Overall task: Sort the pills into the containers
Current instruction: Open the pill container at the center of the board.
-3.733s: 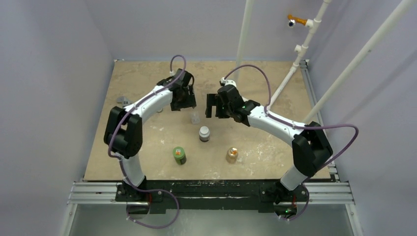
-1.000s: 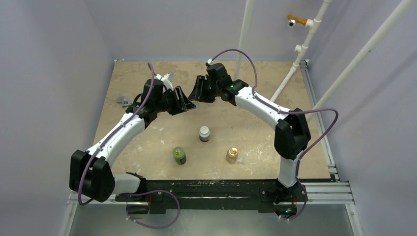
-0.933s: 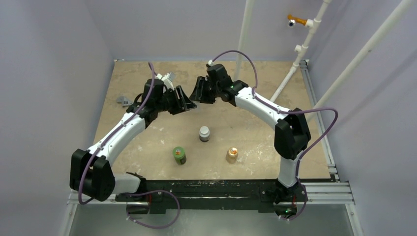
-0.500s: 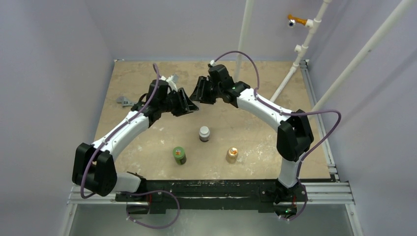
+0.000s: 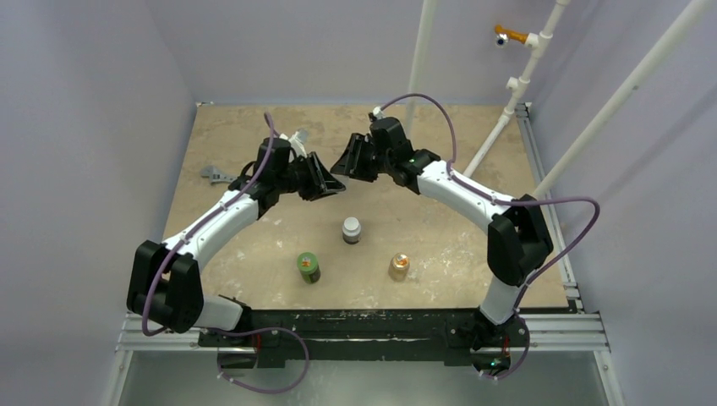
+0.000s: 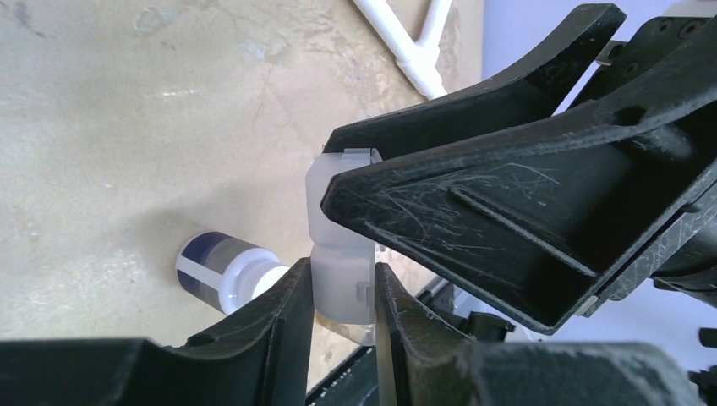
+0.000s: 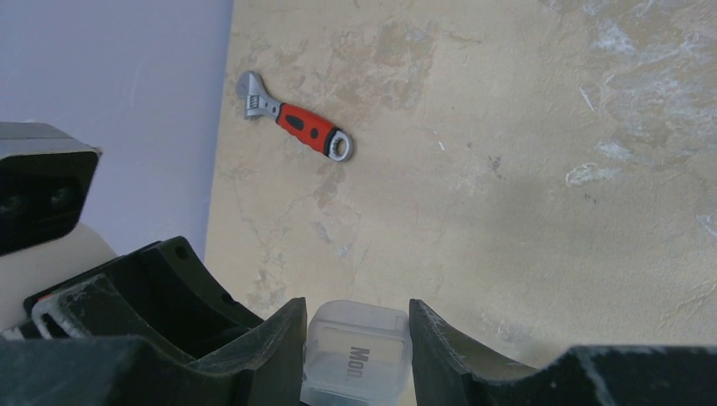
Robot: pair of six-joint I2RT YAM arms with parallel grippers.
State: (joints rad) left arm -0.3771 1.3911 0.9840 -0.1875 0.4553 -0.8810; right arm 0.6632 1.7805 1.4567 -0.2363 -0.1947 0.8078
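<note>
The container (image 6: 342, 254), a small clear plastic case marked "Mon." (image 7: 355, 355), hangs in the air over the middle of the table, held from both sides. My right gripper (image 7: 357, 320) is shut on it, a finger pressed to each side. My left gripper (image 6: 341, 283) comes from the opposite side, and its fingers (image 6: 283, 326) lie against the case's lower part. In the top view the two grippers, left (image 5: 328, 183) and right (image 5: 345, 164), meet tip to tip and hide the case. No pills show in any view.
Three bottles stand nearer the arm bases: a dark white-capped one (image 5: 351, 229), also below the case in the left wrist view (image 6: 224, 275), a green one (image 5: 308, 267) and a tan-orange one (image 5: 398, 266). A red-handled wrench (image 7: 296, 127) lies by the left wall (image 5: 217, 175).
The left jaws have narrowed onto the case. Both arms have drifted a little to the right, with the case between them.
</note>
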